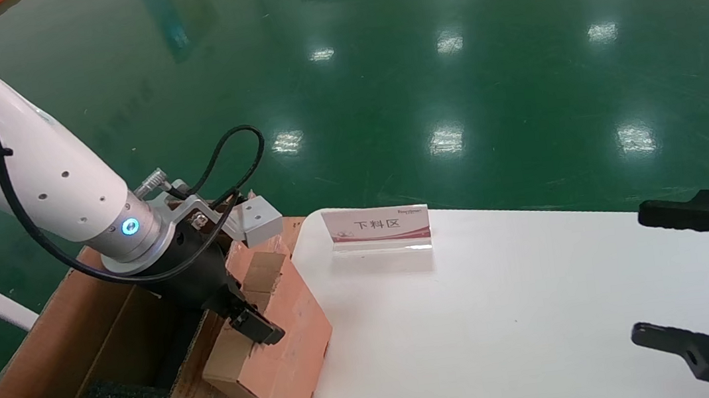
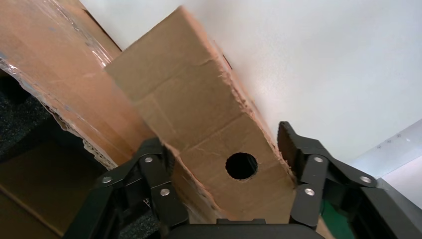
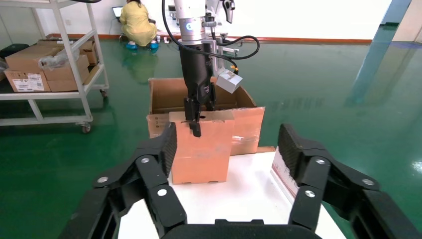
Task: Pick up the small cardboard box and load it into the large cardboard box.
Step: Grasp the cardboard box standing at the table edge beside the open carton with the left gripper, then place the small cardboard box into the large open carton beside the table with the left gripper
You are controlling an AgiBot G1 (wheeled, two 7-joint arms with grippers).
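Observation:
The small cardboard box [image 1: 290, 340] stands on end at the white table's [image 1: 508, 315] left edge, leaning against the large cardboard box [image 1: 75, 324]. My left gripper [image 1: 244, 318] comes down over its top end, one finger on each side, closing on it. In the left wrist view the small cardboard box [image 2: 199, 109], with a round hole in its top, fills the left gripper [image 2: 221, 137]. The right wrist view shows its base on the table [image 3: 201, 149]. My right gripper [image 1: 643, 273] hangs open over the table's right side, holding nothing.
The large cardboard box stands at table height off the table's left edge, flaps up, with black foam [image 1: 126, 395] inside. An acrylic sign [image 1: 378, 226] stands at the table's far edge. Beyond, a shelf cart [image 3: 50, 74] with cartons and a person [image 3: 135, 22].

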